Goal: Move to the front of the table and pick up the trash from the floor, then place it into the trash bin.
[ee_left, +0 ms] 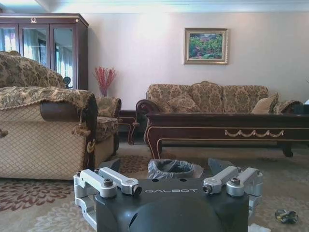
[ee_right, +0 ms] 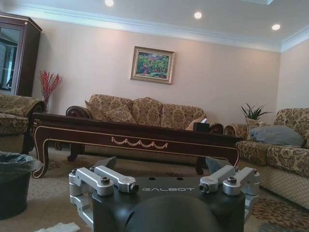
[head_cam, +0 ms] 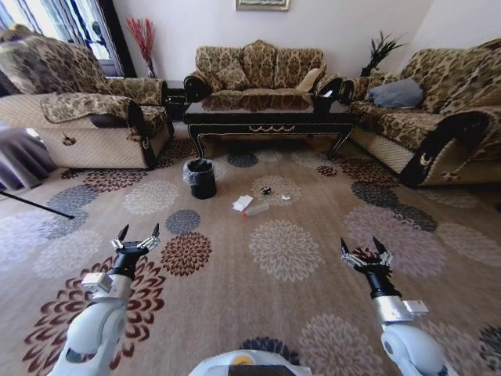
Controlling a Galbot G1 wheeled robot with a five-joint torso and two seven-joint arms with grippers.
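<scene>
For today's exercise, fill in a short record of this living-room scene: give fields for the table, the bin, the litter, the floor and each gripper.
table: dark wood coffee table, in front of the far sofa
trash bin: black, lined, standing on the carpet before the table
trash: white paper, clear bottle, dark wrapper, lying beside the bin
floor: flower-patterned carpet
left gripper: open, empty, above the carpet
right gripper: open, empty, above the carpet

We face the table (head_cam: 268, 117) at the far side of the floor (head_cam: 313, 274). Nearer, left of centre, stands the trash bin (head_cam: 202, 178); just right of it lies the trash (head_cam: 254, 205).
</scene>
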